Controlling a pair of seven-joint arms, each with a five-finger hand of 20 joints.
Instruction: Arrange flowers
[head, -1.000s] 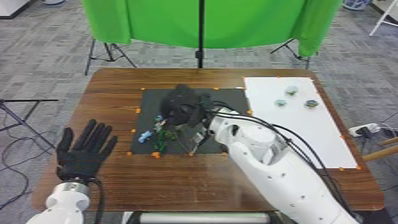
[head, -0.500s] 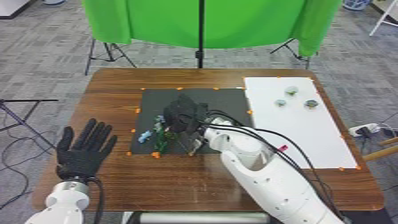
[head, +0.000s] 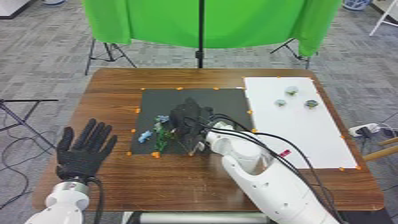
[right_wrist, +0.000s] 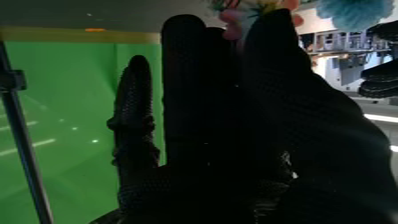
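My right hand (head: 187, 121) is over the middle of the dark mat, beside the flowers, with straight fingers. Left of it on the mat are a light-blue flower (head: 145, 136), a bluish bloom (head: 162, 119) and green stems (head: 162, 142). In the right wrist view the same hand (right_wrist: 218, 125) has extended fingers; pink petals (right_wrist: 233, 24) show beyond the fingertips, and whether they touch is unclear. A fluffy blue flower (right_wrist: 354, 12) is nearby. My left hand (head: 82, 157) is held open left of the mat; its dark fingers (right_wrist: 380, 80) also show there.
The dark mat (head: 226, 102) has orange markers around its edges. On the white sheet (head: 298, 132) at the right stand three small pale-green pieces, one of them here (head: 291, 90). The brown table (head: 191, 185) surrounds both; a green screen (head: 213, 25) hangs behind.
My right hand has come down over the mat, and its forearm has shifted with it. The left hand has kept still, and the pieces on the white sheet have not moved.
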